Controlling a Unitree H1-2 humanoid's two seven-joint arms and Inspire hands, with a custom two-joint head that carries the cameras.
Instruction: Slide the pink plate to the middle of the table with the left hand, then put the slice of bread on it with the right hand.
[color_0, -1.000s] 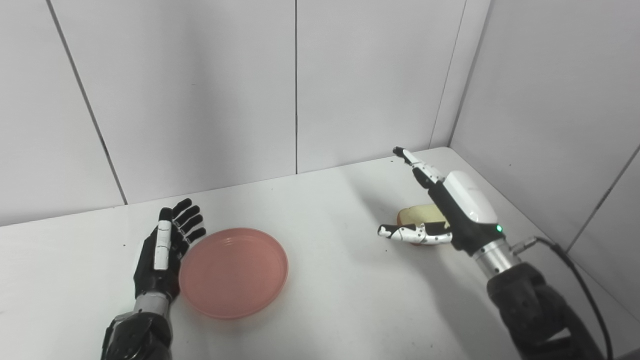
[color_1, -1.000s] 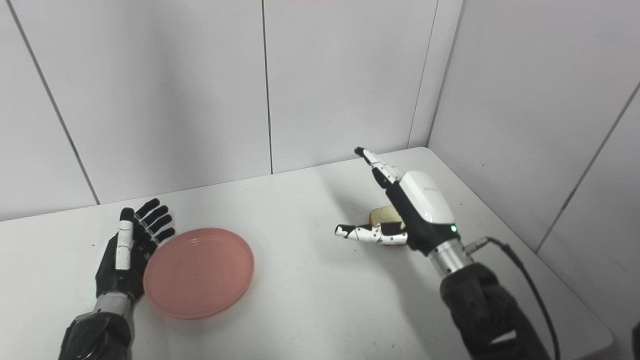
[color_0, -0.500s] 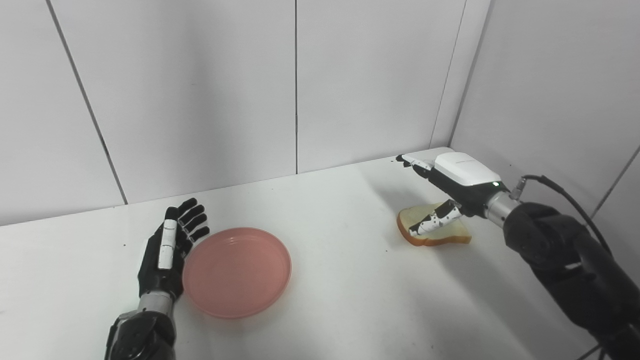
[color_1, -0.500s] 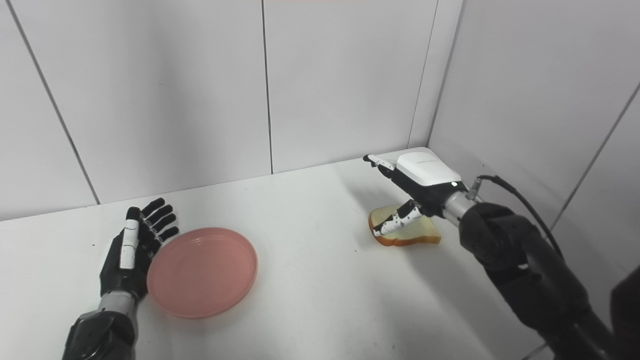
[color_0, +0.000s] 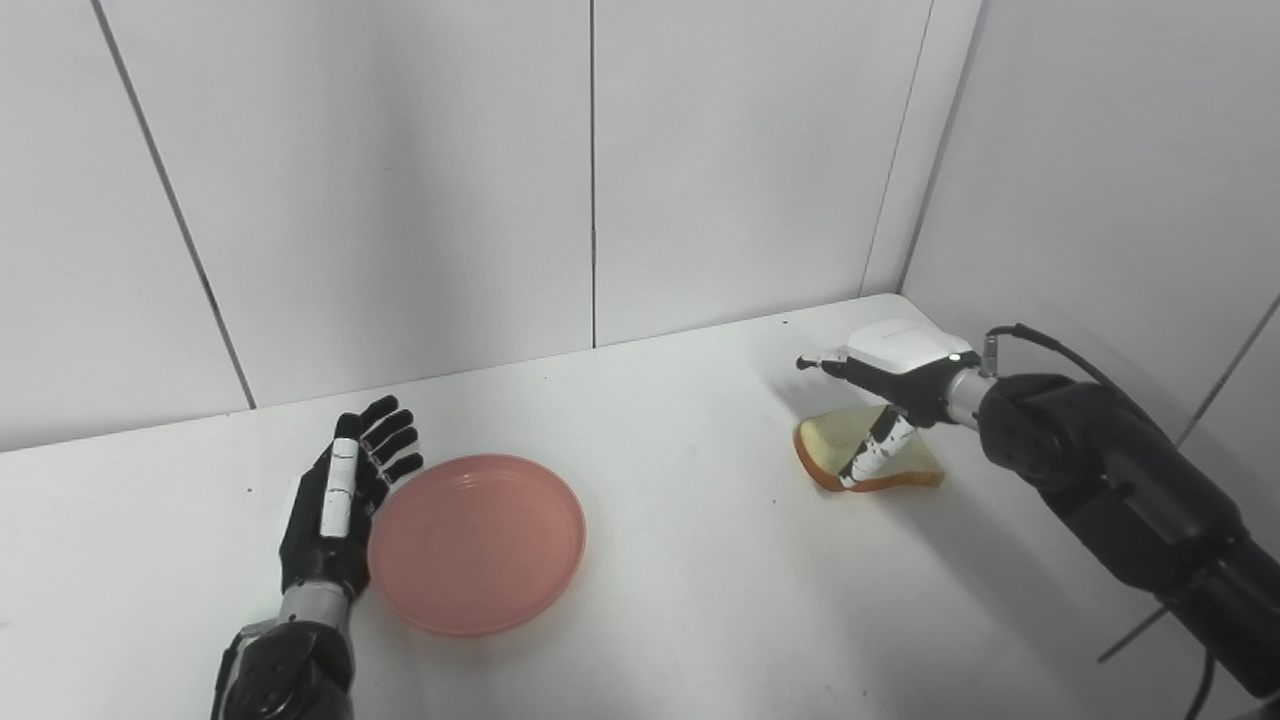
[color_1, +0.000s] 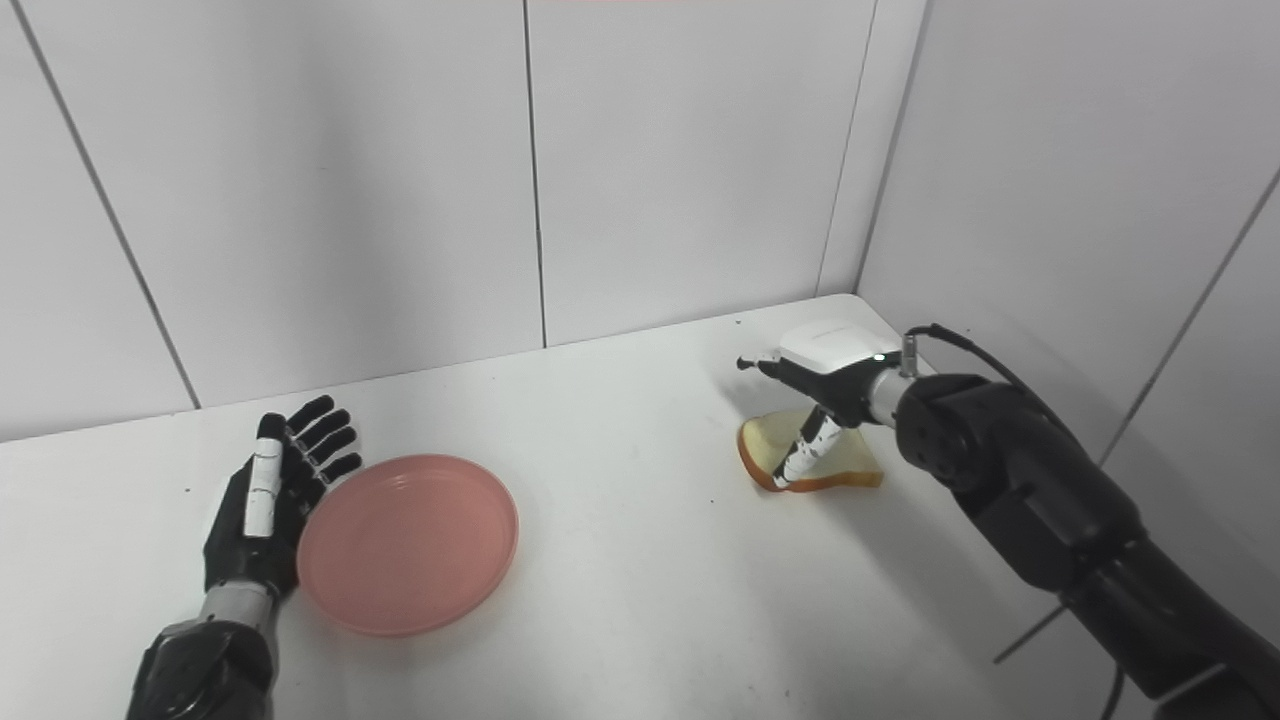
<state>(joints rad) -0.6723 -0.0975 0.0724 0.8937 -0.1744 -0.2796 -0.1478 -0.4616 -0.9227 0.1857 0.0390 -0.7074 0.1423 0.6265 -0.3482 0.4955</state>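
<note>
White-shelled and palm down, the right hand (color_0: 885, 385) is being held spread over the slice of bread (color_0: 868, 452) near the table (color_0: 700, 620)'s far right corner, grasping nothing; thumb and fingers should be brought under and over the crust before lifting. Flat and unclenched, the left hand (color_0: 335, 505) is being rested against the pink plate (color_0: 476, 543)'s left rim, left of the table's middle.

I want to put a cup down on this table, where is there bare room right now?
The widest bare patch lies between the pink plate and the slice of bread. The front edge is bare too. It is crowded at the plate's left rim, where the left hand sits, and at the bread under the right hand.
</note>
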